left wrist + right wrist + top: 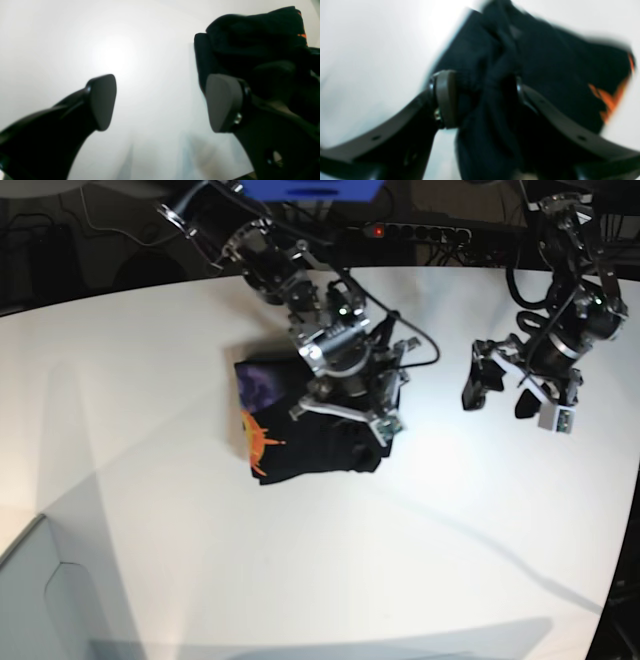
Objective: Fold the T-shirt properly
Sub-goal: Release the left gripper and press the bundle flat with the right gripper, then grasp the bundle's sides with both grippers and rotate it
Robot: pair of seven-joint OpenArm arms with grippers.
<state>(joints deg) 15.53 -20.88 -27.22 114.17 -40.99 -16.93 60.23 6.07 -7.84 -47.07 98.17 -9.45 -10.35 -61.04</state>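
White table (200,560); dark backdrop; power strip (415,231) behind, red light.

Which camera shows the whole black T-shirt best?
The base view: the folded black fabric T-shirt lies whole on the white table, print showing. The right wrist view shows blurred dark folds and part of the print; the left wrist view shows just one end.

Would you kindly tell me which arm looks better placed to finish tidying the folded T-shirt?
Probably the right: the right gripper hangs directly over the T-shirt, fabric between its jaws, while the left gripper hovers open and off to the side.
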